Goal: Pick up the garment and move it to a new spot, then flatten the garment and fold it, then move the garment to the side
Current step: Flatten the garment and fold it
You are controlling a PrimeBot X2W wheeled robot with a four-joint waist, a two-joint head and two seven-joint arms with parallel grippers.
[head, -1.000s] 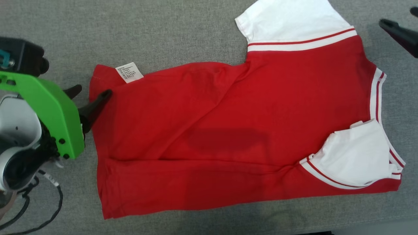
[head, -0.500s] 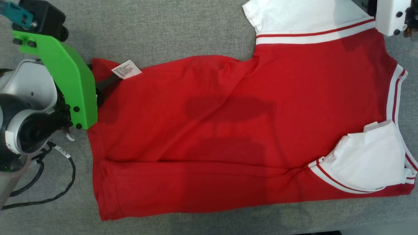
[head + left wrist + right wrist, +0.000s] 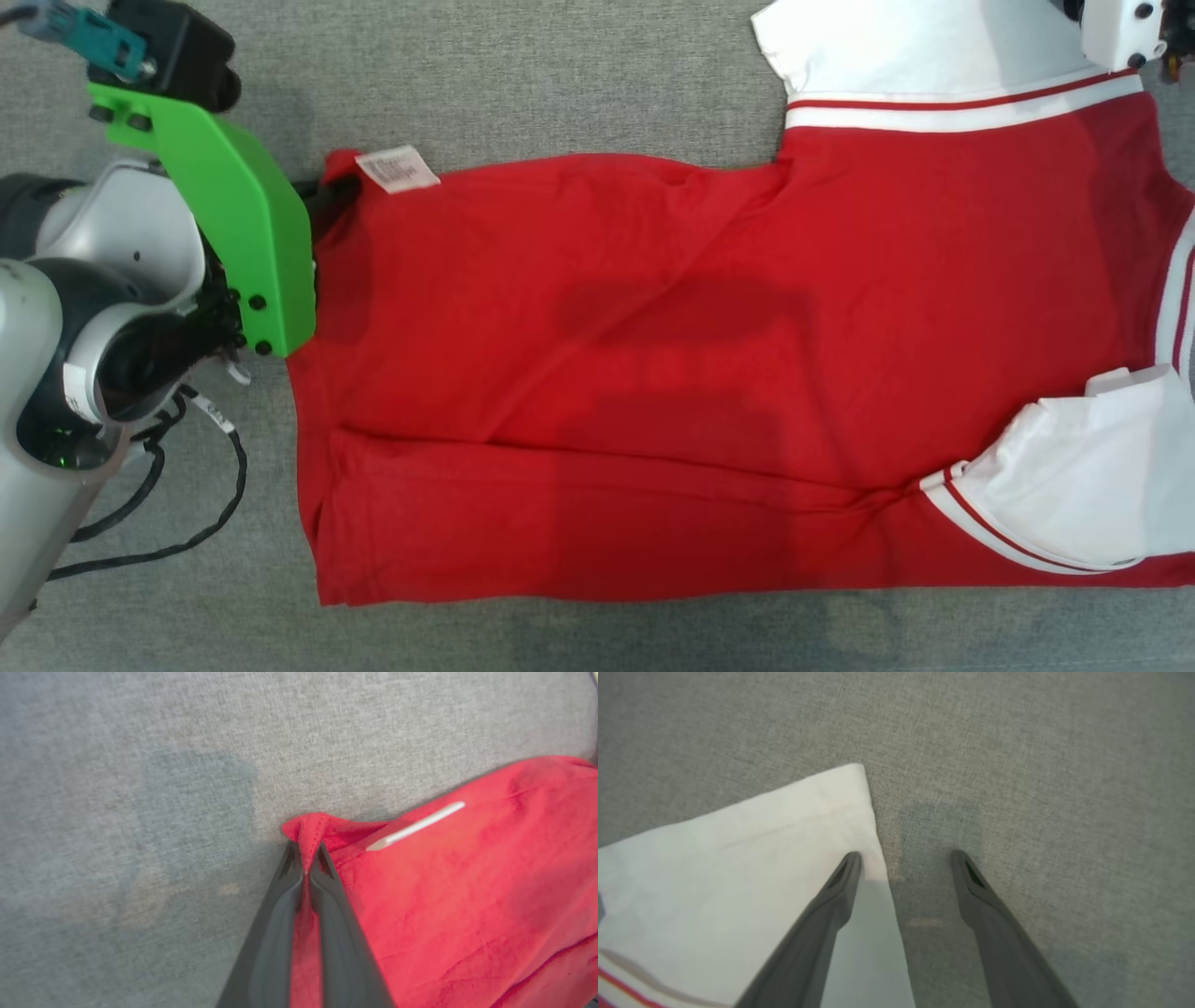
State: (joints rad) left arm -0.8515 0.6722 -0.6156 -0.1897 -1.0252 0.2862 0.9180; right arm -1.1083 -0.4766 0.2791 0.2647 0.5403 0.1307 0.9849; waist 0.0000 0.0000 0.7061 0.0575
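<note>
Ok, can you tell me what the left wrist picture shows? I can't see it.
The left gripper is shut on a bunched corner of the red shirt, just beside its white tag. The shirt lies on a grey cloth surface.

I see a grey, coarse-woven fabric surface (image 3: pixel 560 75) across the top and bottom of my head view. In my left wrist view it carries a darker squarish shadow (image 3: pixel 196 812) left of centre, with a small pale fleck (image 3: pixel 229 889) just below.
</note>
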